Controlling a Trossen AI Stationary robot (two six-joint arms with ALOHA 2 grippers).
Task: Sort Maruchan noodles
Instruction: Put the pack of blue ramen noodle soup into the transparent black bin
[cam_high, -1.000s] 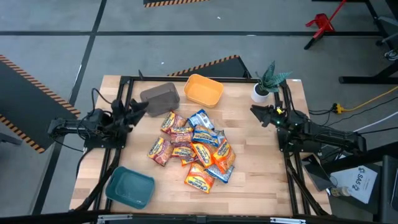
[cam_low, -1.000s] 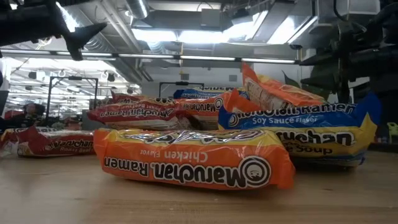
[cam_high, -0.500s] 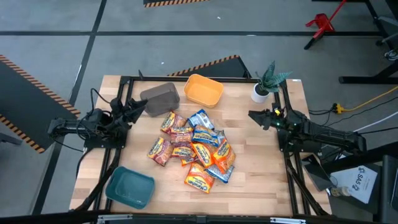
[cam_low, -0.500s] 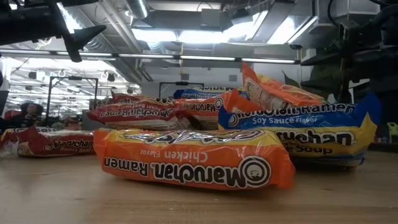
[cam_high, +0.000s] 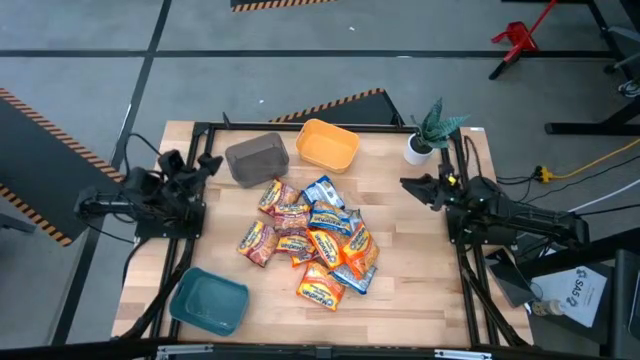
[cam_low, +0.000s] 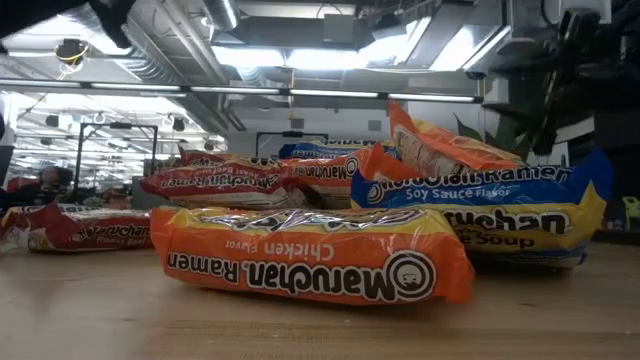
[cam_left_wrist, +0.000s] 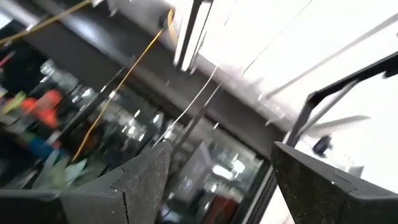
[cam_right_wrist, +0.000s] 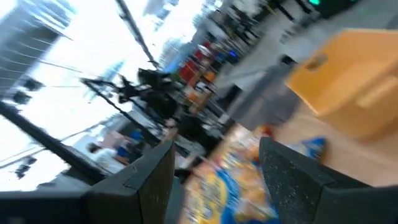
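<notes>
Left gripper: jaws stood wide apart and empty, raised at the tabletop's left edge beside the grey bin, touching nothing.
Right gripper: jaws parted, holding nothing, poised at the right edge near the potted plant, facing the pile.
Maruchan noodles: heaped mid-tabletop in an overlapping jumble of orange, blue and red-pink packets, none yet in a bin.
Bins: grey and yellow-orange bin at the far edge, teal bin at the near left corner, probably one per flavour.
Tabletop: bare wood around the pile.
</notes>
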